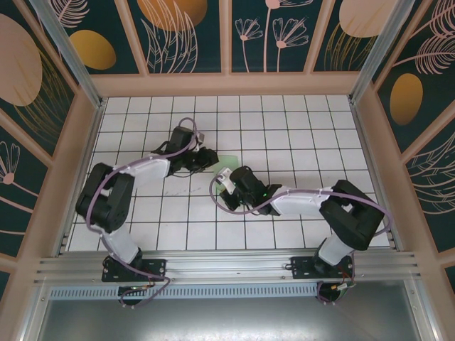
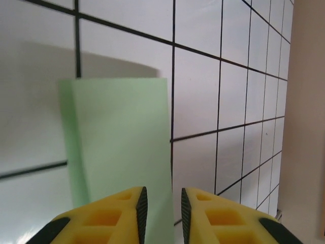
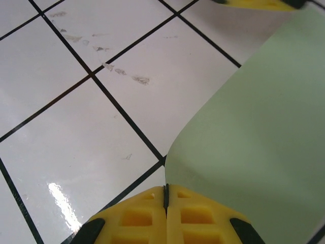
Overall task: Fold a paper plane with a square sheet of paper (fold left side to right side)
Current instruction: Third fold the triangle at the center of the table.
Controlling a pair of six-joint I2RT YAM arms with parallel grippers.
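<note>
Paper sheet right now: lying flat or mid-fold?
Mid-fold, not flat: the sheet curves up off the tiles, one edge pinched in the shut right hand. Finished crease: cannot tell.

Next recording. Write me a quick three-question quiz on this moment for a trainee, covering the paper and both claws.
1. True or false: the right claw is shut, with the edge of the sheet of paper meeting its tips.
2. What colour is the sheet of paper? A white, B pale green, C yellow.
3. Fill in: the left claw has its jaws slightly ____.
Key: 1 true; 2 B; 3 apart.
</note>
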